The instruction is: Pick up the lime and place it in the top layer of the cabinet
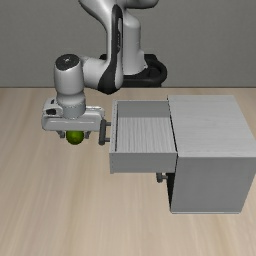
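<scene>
In the exterior view, the bare wooden table (60, 215) lies nearest, and on it the grey cabinet (212, 150) is seen at the exterior view's right. Its top drawer (140, 130) stands open toward the exterior view's left, with a ribbed floor and low walls exposed. The lime (73, 138) is found just left of that drawer, directly under the gripper (71, 128), whose white body leaves most of it in view. Whether the pincer is closed on the lime cannot be told, since the contact is hidden from above, nor can it be told whether the fruit rests on the table.

The step in hand is judged to be the grasp or the first lift. A firm, centred hold should be confirmed first, as a round fruit is likely to roll out. It should then be raised above the drawer wall before being carried sideways.

The dark drawer handle (104, 135) juts out just beside the gripper and could be struck. A second small handle (160, 180) is seen lower on the cabinet, away from the path.
</scene>
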{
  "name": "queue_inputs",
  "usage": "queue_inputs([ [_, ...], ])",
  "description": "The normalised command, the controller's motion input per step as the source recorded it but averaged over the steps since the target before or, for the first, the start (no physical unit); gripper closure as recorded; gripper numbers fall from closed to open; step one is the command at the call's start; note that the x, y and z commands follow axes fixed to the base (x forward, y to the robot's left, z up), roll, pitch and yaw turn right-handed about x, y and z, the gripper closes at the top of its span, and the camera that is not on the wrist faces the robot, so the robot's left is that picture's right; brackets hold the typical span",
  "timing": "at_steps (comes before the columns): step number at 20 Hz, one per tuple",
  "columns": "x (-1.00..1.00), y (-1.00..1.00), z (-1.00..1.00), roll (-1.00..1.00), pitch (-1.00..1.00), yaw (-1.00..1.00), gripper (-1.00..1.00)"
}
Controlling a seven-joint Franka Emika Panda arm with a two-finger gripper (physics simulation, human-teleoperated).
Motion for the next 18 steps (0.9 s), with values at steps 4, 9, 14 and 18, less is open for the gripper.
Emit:
queue_inputs([
  [4, 0.0, 0.0, 0.0, 0.0, 0.0, 0.0, 1.0],
  [9, 0.0, 0.0, 0.2, 0.0, 0.0, 0.0, 1.0],
  [14, 0.0, 0.0, 0.8, 0.0, 0.0, 0.0, 1.0],
  [18, 0.0, 0.0, 1.0, 0.0, 0.0, 0.0, 1.0],
])
